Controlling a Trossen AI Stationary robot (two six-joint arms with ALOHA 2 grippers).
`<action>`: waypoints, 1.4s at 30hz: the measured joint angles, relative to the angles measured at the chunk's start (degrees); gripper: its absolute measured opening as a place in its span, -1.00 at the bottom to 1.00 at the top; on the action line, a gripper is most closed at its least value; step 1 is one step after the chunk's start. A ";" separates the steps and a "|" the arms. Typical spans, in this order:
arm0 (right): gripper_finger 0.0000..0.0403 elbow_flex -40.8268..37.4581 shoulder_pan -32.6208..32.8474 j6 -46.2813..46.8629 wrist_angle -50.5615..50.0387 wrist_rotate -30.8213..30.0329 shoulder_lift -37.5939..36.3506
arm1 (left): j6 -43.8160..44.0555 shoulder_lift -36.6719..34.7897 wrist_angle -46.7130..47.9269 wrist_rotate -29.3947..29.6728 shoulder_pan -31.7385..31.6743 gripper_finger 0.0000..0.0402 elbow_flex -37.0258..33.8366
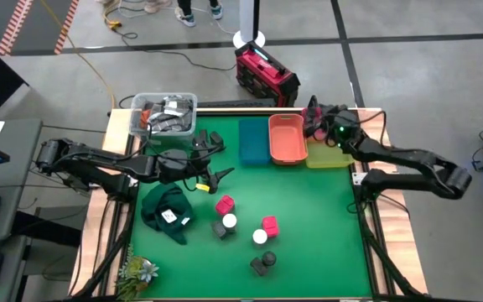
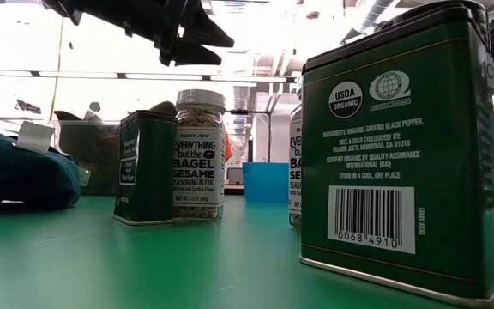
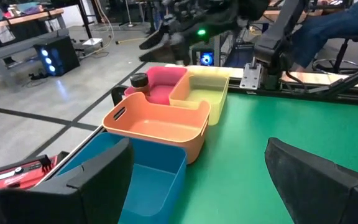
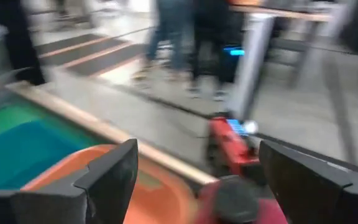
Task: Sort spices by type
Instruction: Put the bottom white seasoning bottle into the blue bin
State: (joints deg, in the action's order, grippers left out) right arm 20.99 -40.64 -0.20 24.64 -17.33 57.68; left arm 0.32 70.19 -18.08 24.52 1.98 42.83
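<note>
My right gripper (image 1: 315,117) hangs over the far right corner of the table, above the pink bin (image 3: 159,84), with its fingers (image 4: 107,177) spread wide and nothing between them; a dark round jar (image 3: 139,81) stands in that pink bin, and in my right wrist view its dark cap (image 4: 232,198) sits just below the gap between the fingers. The pink bin touches the yellow bin (image 1: 325,156), which stands beside the orange bin (image 1: 286,138), and the blue bin (image 1: 254,143) comes next in the same row along the far edge. My left gripper (image 1: 214,159) hovers above the green mat (image 1: 325,226) near the blue bin, its fingers (image 3: 92,186) also wide apart and empty. The rest of the spices wait in a loose cluster in the middle and near part of the mat: two red-pink boxes (image 1: 224,205), two white-capped jars (image 1: 229,221) and some dark containers (image 1: 262,266) closest to the near edge. From table height I read one white-capped jar as a Trader Joe's Everything but the Bagel Sesame blend (image 2: 199,154), upright and just beside a dark green tin (image 2: 144,167), while a larger-looking green tin of organic ground black pepper (image 2: 401,146) stands upright nearest that camera. A dark green cloth (image 1: 168,212) with a white label lies at the left of the mat, and a clear tub (image 1: 164,114) of grey clutter sits at the far left corner.
</note>
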 joint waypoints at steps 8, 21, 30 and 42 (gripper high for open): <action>0.65 0.02 19.77 -4.14 -7.99 21.05 -8.69 | 0.56 -0.02 2.10 -2.32 -0.02 0.73 0.02; 0.55 7.64 55.14 2.13 -21.17 5.88 -2.04 | 1.90 -0.02 2.91 -4.57 0.00 0.73 0.02; 0.55 19.00 62.43 1.91 -24.89 4.55 11.71 | 2.39 -0.02 2.46 -4.86 0.00 0.73 0.02; 0.57 38.45 64.30 2.76 -38.79 9.60 29.54 | 2.96 -0.02 2.58 -4.66 0.00 0.73 0.02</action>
State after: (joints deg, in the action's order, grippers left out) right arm 59.44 23.66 2.56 -14.15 -7.73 87.22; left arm 3.28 70.17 -15.50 19.86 1.98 42.85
